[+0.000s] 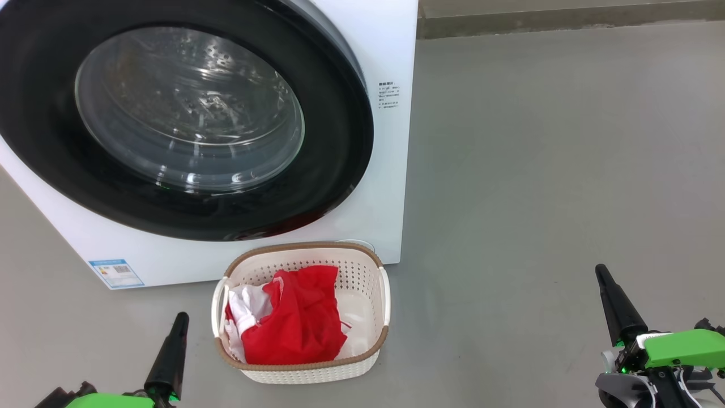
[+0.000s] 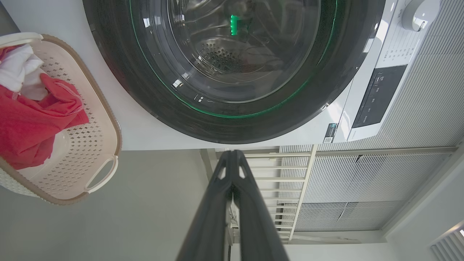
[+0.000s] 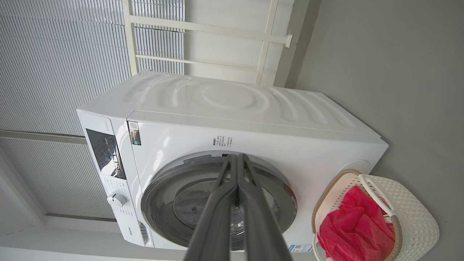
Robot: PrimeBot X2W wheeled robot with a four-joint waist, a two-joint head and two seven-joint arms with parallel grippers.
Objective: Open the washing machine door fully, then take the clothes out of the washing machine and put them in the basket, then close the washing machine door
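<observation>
The washing machine door [image 1: 190, 110] sits shut against the front of the washing machine [image 1: 391, 56], its wide black rim flush with the white panel. Through the glass bowl I see the perforated steel drum. The clothes [image 1: 294, 328] lie in the basket [image 1: 300, 247]: the red jersey [image 1: 306, 317] is bunched on top, and the white garment [image 1: 246, 306] shows beside it at the basket's left end. The basket stands upright on the grey floor [image 1: 538, 170], just in front of the machine and below the lower right of the door. A blue label sticker [image 1: 116, 273] sits on the machine's lower left corner.

My left claw [image 1: 181, 317] is low at the basket's left, near it but apart. Its fingers are pressed together with nothing between them, and my left wrist camera confirms this. My right claw [image 1: 600, 271] is well apart from the basket, out over bare floor. It too is clenched on nothing, tips meeting. From my left wrist I also see the control panel [image 2: 377, 96] and a dial [image 2: 417, 14] on the machine's upper front.
</observation>
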